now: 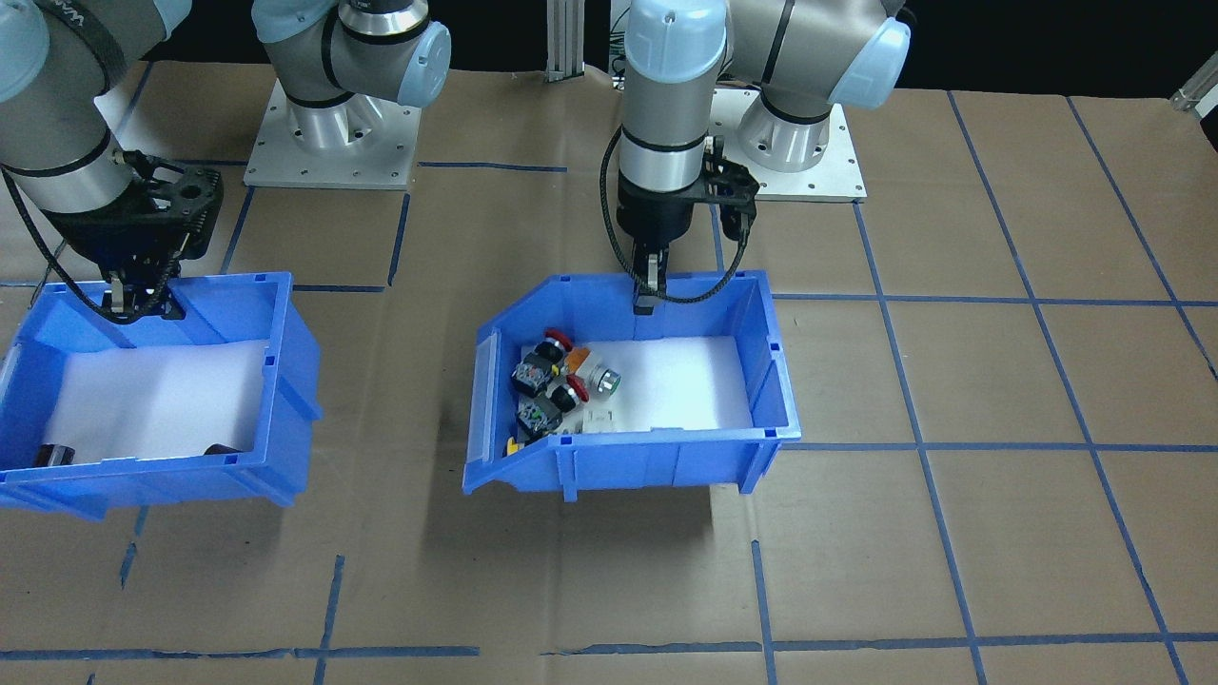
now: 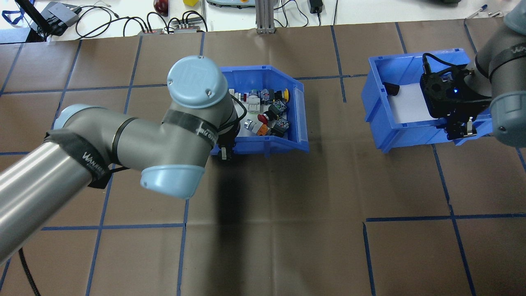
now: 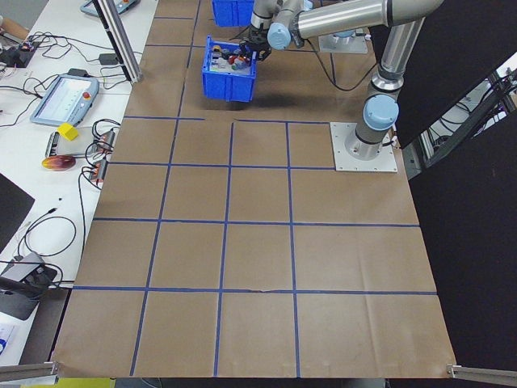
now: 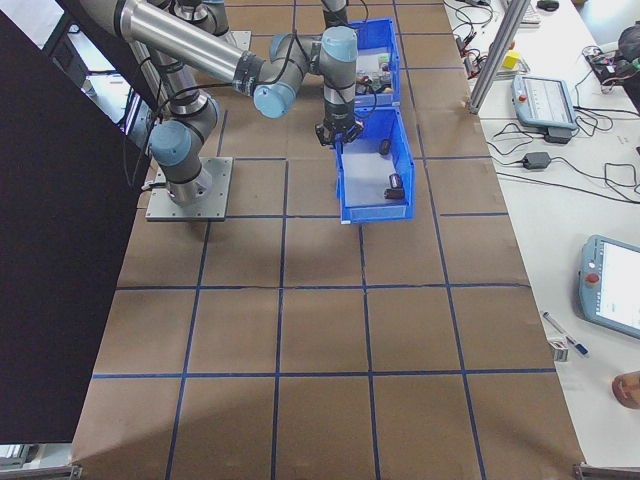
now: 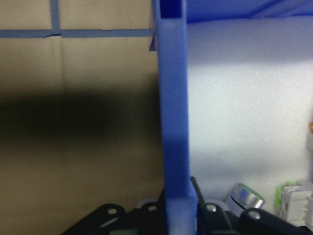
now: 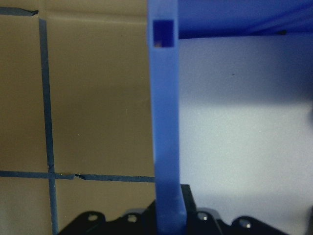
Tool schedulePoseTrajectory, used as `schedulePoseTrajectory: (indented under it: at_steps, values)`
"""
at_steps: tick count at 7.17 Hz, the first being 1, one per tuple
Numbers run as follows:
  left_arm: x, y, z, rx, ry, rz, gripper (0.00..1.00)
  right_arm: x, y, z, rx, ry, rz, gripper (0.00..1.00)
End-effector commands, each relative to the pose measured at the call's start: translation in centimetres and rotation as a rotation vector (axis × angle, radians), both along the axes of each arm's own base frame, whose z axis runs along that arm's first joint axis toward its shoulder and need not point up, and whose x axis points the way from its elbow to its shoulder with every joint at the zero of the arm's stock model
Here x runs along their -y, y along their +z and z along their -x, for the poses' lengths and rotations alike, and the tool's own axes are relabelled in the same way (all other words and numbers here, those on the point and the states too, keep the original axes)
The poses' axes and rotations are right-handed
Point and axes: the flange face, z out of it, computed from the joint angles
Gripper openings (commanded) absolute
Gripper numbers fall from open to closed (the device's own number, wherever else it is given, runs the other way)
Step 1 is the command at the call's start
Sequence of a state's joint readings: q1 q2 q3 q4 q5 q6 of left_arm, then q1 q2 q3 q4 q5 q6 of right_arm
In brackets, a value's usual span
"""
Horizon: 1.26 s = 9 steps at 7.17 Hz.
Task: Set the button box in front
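Two pincers clamp bin walls: left pincer [image 1: 645, 288] on button box [image 1: 666, 466]; right pincer [image 1: 133, 303] on second bin [image 1: 295, 371].

Even, bright overhead light in ext. views; sharp focus. Soft dark shadow on the surface [image 1: 952, 533] under the button box [image 1: 666, 466], longer streak in overhead view. White foam liner [image 1: 685, 381] near blown out. Both wrist views blurry, close-up; left one dim w/ shadow band.

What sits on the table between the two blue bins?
Nothing: between the button box and the other bin only bare brown paper and blue tape lines show in the overhead view.
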<state>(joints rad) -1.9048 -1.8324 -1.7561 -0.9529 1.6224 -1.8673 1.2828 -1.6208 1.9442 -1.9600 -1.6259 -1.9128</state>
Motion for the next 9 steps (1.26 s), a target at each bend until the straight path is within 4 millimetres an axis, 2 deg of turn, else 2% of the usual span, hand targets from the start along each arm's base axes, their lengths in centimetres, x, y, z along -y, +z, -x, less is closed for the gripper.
schedulePoseTrajectory:
  at_steps: [1, 3, 4, 6, 9]
  values:
    - [4.3, -2.3, 3.1, -0.072, -0.005, -0.036, 0.0, -0.1, -0.1, 0.0, 0.0, 0.0, -0.001, 0.06]
    - [4.8, -4.1, 3.9, -0.087, -0.01, -0.058, 0.01, -0.1, -0.1, 0.0, 0.0, 0.0, -0.001, 0.06]
    - [5.3, -3.7, 4.5, -0.107, -0.017, -0.06, 0.01, -0.1, -0.1, 0.0, 0.0, 0.0, -0.001, 0.06]
    - [6.9, -4.3, 5.0, -0.103, -0.029, -0.057, 0.07, -0.1, -0.1, 0.0, 0.002, 0.0, -0.001, 0.06]
    - [7.3, -5.1, 4.8, -0.091, -0.028, -0.064, 0.12, -0.1, -0.1, 0.0, 0.004, 0.0, -0.002, 0.06]
